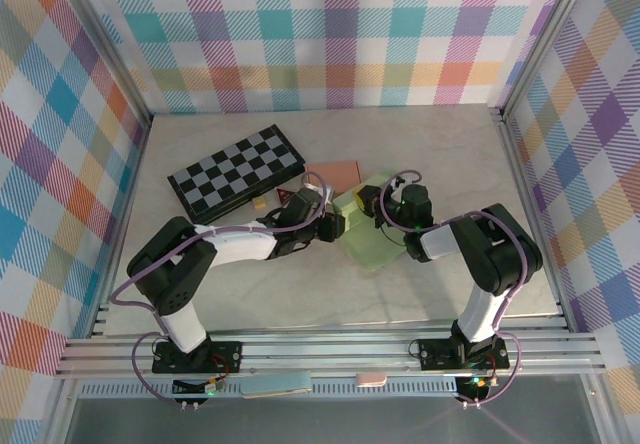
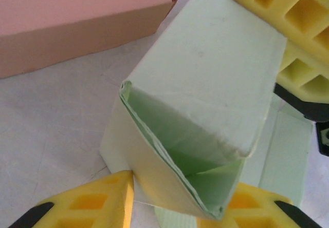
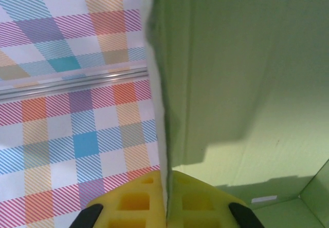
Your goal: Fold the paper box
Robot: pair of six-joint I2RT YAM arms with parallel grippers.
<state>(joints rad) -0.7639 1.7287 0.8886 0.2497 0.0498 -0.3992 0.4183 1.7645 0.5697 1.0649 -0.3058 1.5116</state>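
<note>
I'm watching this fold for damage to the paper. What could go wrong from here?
1. The right gripper has its jaws shut on a thin wall edge of the green box; a pull could tear or crease it.
2. The left gripper straddles the folded corner, whose layers gape; squeezing might crush it askew.
3. The pink box lies close and could get bumped.

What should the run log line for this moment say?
left gripper: straddling green paper box folded corner | right gripper: shut on its wall edge | pink box: beside it | fold: unfinished
</note>
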